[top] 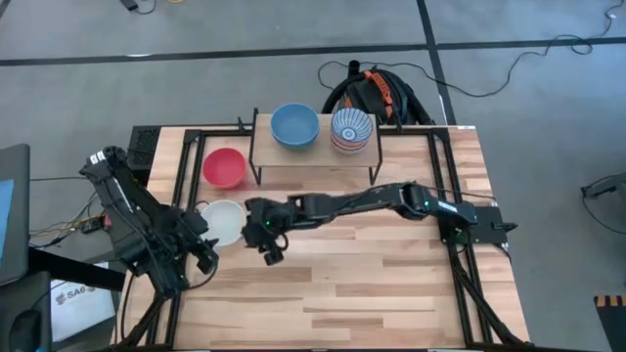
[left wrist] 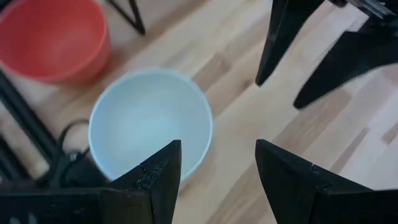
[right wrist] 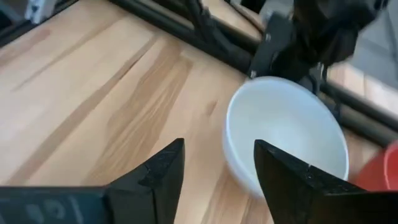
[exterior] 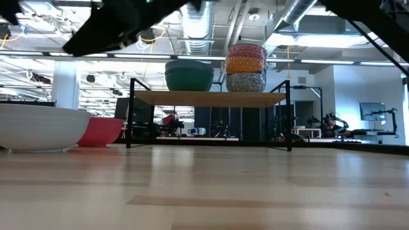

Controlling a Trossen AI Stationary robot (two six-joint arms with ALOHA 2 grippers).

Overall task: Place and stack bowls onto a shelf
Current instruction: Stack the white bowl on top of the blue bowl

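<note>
A white bowl (top: 224, 221) stands on the table's left part, with a red bowl (top: 224, 167) beyond it. The shelf (top: 313, 152) at the far middle carries a stack topped by a light blue bowl (top: 294, 125) and a stack topped by a blue-white striped bowl (top: 351, 129). The low view shows a green bowl (exterior: 189, 76) in the first stack and a yellow one (exterior: 246, 64) in the second. My left gripper (left wrist: 217, 146) is open just near of the white bowl (left wrist: 149, 124). My right gripper (right wrist: 219, 146) is open to the right of the white bowl (right wrist: 286, 134).
My right arm (top: 391, 200) reaches across the table in front of the shelf. Black frame rails (top: 186, 166) run along the table's left and right sides. Bare wood (top: 372, 284) lies toward the near edge. A black and orange bag (top: 377, 93) lies on the floor behind the table.
</note>
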